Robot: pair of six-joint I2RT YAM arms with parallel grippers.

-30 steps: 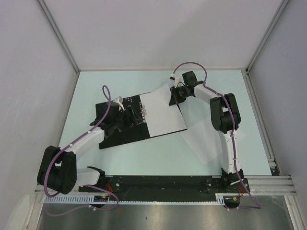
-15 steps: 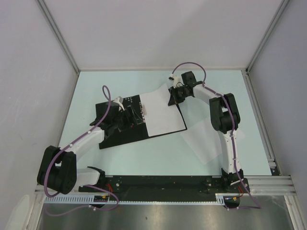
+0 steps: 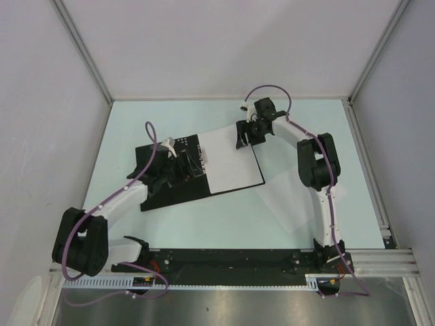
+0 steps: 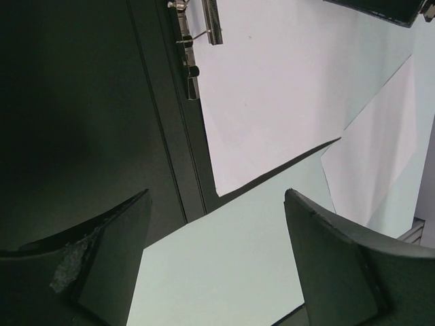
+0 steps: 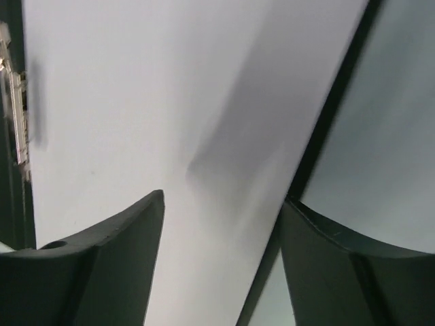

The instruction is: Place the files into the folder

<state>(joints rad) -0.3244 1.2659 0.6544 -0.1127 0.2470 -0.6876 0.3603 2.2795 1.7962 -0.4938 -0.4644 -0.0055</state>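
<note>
Left end effector point(image 4: 217, 204) hangs spread and empty over the open folder point(image 3: 153, 193), whose near edge lies just beneath it. Right end effector point(image 5: 221, 204), fingers apart and gripping nothing, straddles the right edge of the filed sheet point(image 3: 228, 163). Back toward its arm's base, the loose sheet point(image 3: 289, 200) lies on bare tabletop point(image 3: 204, 217).

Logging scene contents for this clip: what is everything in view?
folder: 1, black inside, open flat mid-table
clip: 1, metal, at the folder's spine
files: 2, white; one on the folder's right half, the other on the table to its right
table: 1, pale green
left gripper: 1, black, open, over the folder's left half
right gripper: 1, black, open, over the far corner of the sheet on the folder
</note>
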